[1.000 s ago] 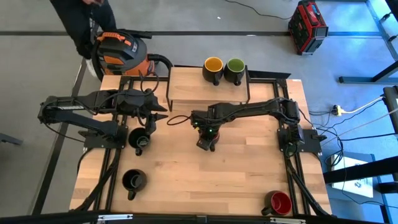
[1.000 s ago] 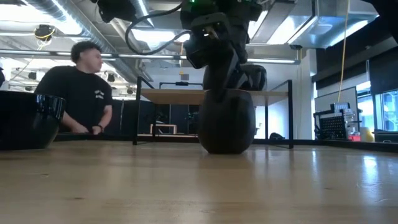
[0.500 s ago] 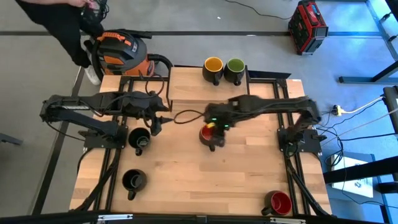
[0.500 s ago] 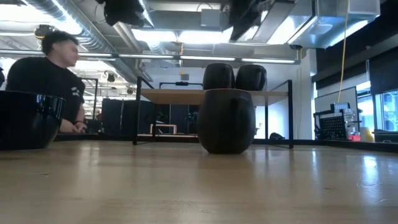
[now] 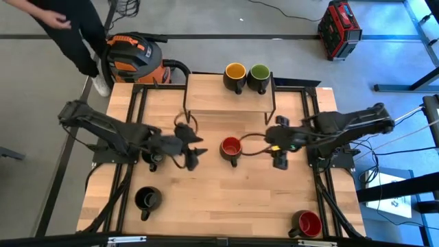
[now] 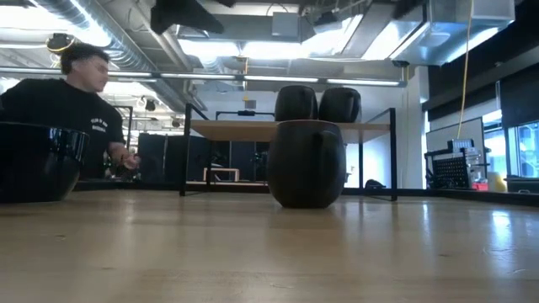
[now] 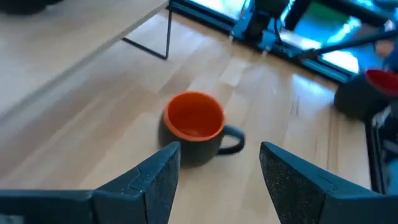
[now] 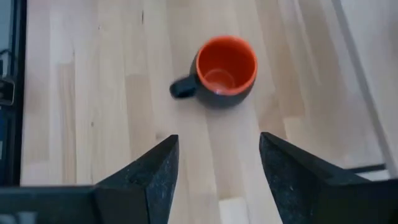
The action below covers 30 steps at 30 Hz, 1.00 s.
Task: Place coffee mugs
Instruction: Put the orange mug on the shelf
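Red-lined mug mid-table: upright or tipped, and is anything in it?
Upright and empty: the mug stands on its base, its red inside bare in both wrist views.

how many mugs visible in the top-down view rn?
6, one partly hidden: yellow-inside mug and green-inside mug on the raised shelf; red one mid-table; red one at near right; black one near left; another under the left arm.

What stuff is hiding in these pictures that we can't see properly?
- High view: a black mug near the table's left side is mostly covered by the left arm.
- Low view: a dark mug is cut off by the left edge.
- Low view: the two shelf mugs show only dark outsides; their inside colours are hidden.
- Left wrist view: a red-inside mug is blurred.
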{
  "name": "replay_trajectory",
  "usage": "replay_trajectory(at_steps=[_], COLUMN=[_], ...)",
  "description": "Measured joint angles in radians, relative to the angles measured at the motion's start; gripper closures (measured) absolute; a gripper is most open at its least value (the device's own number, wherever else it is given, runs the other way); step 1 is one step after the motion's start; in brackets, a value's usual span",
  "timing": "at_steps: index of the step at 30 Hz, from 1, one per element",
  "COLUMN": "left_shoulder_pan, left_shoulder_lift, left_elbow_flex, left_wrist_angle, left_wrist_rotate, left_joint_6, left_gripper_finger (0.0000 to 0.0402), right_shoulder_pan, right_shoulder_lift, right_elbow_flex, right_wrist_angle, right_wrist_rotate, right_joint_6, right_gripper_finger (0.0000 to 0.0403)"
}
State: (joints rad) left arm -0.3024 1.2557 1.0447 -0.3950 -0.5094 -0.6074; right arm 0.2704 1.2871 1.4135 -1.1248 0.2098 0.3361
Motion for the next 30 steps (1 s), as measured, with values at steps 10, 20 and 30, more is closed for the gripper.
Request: replay_trajectory(at_steps=[10,20,30], left_shoulder_pan=[-0.096,-0.103,-0.084], left_shoulder_lift=[0.269,0.581,0.806], left_elbow_flex=[0.002,0.23,0.417], left_wrist_angle=[0.126,0.142,0.148], left_wrist_rotate=[-0.112,-0.138,-0.249], left_joint_6=[-0.388,-0.458,-0.524], left_gripper_finger=[0.0186,0.0186,0.0186], right_shoulder_pan=[0.052,0.051,0.051], right_shoulder_lift=[-0.181,-0.212,-0.212], right_elbow_flex=[-0.191,-0.203,-0.203], right_wrist_angle=[0.028,0.013,-0.003], right_wrist_rotate=[0.0,-0.011,-0.012], right_joint_6=[0.052,0.005,-0.023], right_gripper_finger=[0.0194,0.0194,0.0194])
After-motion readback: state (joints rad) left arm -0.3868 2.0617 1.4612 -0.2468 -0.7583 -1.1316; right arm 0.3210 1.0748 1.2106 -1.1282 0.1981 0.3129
